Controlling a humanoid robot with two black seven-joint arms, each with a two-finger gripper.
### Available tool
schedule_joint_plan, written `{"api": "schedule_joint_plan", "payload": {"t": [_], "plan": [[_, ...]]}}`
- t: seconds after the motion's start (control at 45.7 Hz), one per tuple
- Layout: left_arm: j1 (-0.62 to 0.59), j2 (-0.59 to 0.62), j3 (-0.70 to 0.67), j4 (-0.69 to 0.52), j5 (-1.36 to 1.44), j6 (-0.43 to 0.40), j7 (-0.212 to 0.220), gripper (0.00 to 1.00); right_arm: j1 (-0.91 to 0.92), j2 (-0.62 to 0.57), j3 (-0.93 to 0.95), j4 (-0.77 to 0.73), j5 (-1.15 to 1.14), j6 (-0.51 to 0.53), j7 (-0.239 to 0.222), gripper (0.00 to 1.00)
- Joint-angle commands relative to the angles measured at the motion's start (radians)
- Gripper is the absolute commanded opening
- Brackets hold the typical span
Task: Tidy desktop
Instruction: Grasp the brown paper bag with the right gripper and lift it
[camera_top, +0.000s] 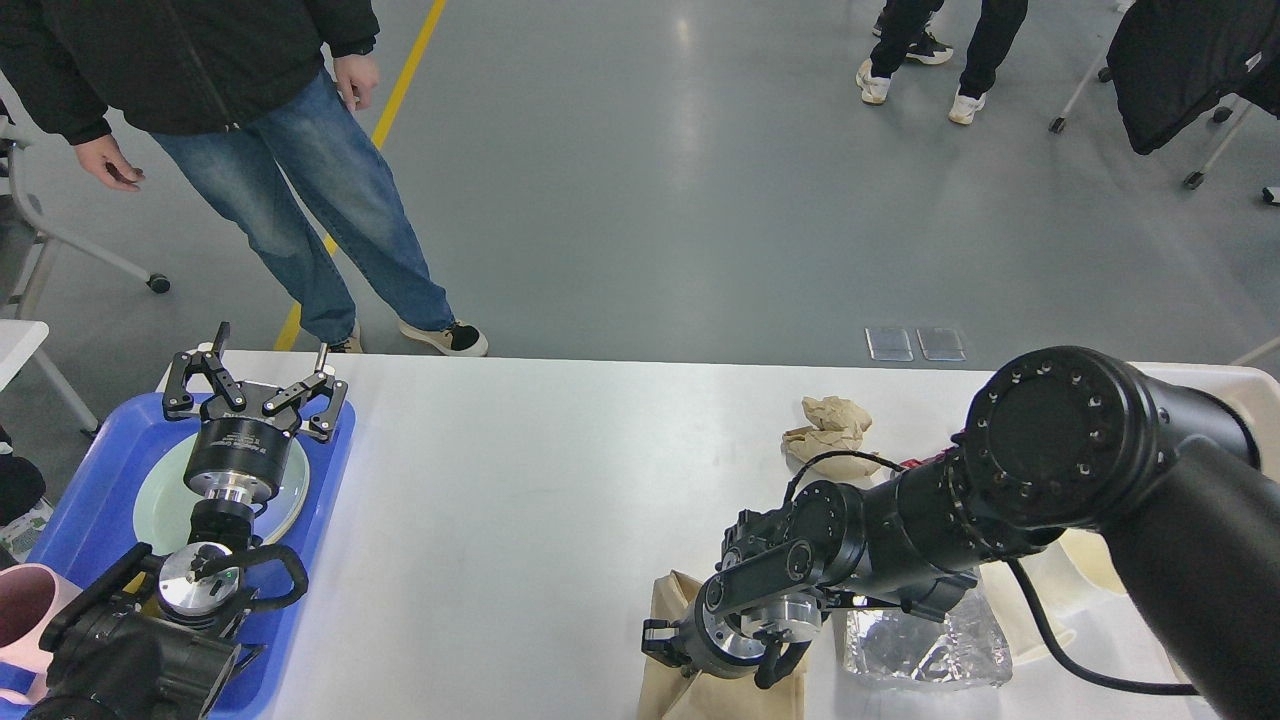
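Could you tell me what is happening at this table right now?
A two-armed robot is tidying the white desktop. Its left gripper hangs open above a pale plate in the blue tray. Its right gripper is low over a tan paper bag at the near edge; whether it grips is unclear. A crumpled paper wad and a silver foil tray lie loose.
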Motion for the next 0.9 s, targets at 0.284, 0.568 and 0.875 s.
{"api": "schedule_joint_plan", "payload": {"t": [0.284, 0.568, 0.875], "plan": [[0.0, 0.0, 0.001, 0.0, 0.0, 0.0, 0.001, 0.96, 0.127, -0.015, 0.024, 0.06, 0.094, 0.158, 0.013, 0.0], [0.0, 0.0, 0.001, 0.0, 0.0, 0.0, 0.001, 0.96, 0.475, -0.179, 0.024, 0.19, 0.212, 0.472, 0.046, 0.0], [0.0, 0.002, 0.0, 0.0, 0.0, 0.0, 0.001, 0.96, 0.832, -0.336, -0.082, 0.193, 0.255, 0.73, 0.097, 0.0]]}}
